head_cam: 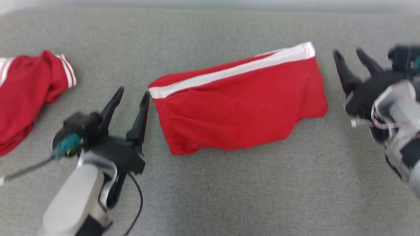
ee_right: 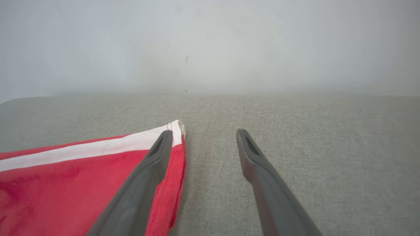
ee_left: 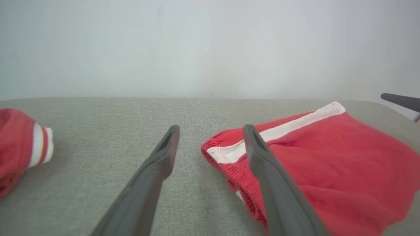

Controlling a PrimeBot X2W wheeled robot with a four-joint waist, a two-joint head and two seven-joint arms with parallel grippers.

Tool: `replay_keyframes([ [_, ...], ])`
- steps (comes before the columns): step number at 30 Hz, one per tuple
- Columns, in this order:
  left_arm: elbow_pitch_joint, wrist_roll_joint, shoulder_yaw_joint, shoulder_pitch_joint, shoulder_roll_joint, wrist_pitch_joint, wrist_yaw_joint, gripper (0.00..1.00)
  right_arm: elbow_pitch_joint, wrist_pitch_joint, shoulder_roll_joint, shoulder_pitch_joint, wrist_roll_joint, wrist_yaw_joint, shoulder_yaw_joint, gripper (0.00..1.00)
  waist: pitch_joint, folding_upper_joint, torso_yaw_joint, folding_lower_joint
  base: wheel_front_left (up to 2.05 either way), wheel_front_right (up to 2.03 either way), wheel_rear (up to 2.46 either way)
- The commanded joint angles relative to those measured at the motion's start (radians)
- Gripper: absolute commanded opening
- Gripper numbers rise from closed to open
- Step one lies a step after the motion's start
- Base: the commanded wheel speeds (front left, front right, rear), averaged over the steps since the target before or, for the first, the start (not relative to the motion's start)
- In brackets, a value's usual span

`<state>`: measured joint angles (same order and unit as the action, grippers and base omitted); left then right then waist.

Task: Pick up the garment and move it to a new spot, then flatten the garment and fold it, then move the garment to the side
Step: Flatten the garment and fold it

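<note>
**Lying folded on the worktop, garment flanked by two open claws**

The red garment (head_cam: 239,108) rests in a rough folded rectangle near the middle of the grey fabric-covered worktop (head_cam: 229,190), with a white stripe (head_cam: 229,70) running along its far edge. Its surface is lightly rumpled and its near edge is uneven.

The left claw (head_cam: 134,91) sits at the garment's left end with its fingers spread wide and nothing between them. Its inner finger is just beside the gathered corner, and whether the two touch cannot be told. The right claw (head_cam: 347,51) sits off the garment's right end, fingers likewise spread wide and empty, with a strip of bare worktop between it and the cloth in the head view.

A second red garment (head_cam: 29,88) with white-striped trim lies crumpled at the far left, well apart from the folded one.
</note>
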<state>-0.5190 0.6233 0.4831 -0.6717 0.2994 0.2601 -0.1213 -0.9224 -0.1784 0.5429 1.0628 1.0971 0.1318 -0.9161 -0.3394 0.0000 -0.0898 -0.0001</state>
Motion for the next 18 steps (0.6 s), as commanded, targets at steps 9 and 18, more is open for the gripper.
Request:
replay_keyframes([
  [9,0.223,-0.214,-0.276,0.305,-0.105,0.004,0.041,1.0,-0.036,-0.079,-0.003,-0.175,0.043,-0.002,0.016,1.0,0.124,0.0,-0.001,0.0001,0.0,0.0,0.0],
  [18,0.421,-0.436,-0.451,0.588,-0.233,0.004,0.054,1.0,0.036,-0.088,-0.003,-0.348,-0.02,-0.002,0.182,1.0,0.174,0.0,-0.012,0.0001,0.0,0.0,0.0],
])
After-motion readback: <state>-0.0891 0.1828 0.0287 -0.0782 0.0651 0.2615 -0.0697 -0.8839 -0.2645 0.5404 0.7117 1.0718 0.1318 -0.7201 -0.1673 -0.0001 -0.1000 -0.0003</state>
